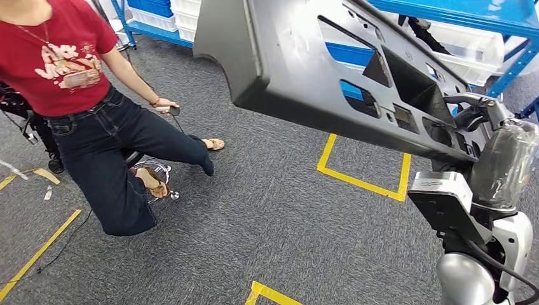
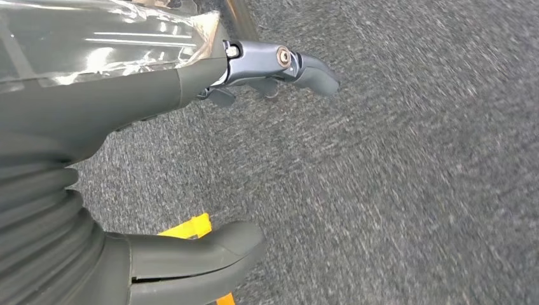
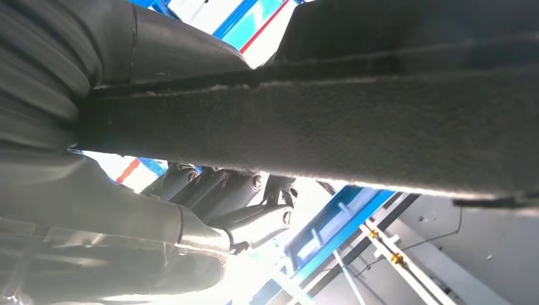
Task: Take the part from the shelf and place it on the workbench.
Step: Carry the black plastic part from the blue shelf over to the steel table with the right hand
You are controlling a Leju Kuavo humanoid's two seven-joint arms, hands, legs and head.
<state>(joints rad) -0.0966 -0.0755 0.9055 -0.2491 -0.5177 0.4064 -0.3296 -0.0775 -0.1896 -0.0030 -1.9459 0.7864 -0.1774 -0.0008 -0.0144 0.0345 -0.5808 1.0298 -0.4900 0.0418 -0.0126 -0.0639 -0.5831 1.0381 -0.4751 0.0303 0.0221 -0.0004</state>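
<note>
A: What does the part [image 1: 330, 70] look like?
B: A long dark grey panel with cut-out openings, held above the carpet [image 1: 267, 210], its long axis slanting down towards the right hand [image 1: 473, 111].
A: And the hands?
B: Right hand clamps the part's edge; left hand [image 2: 127, 190] holds nothing, fingers apart.

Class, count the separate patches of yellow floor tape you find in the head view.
4: a square outline under the grey part, a corner at the bottom edge, a line lower left, a strip at the left edge. More may be hidden.
</note>
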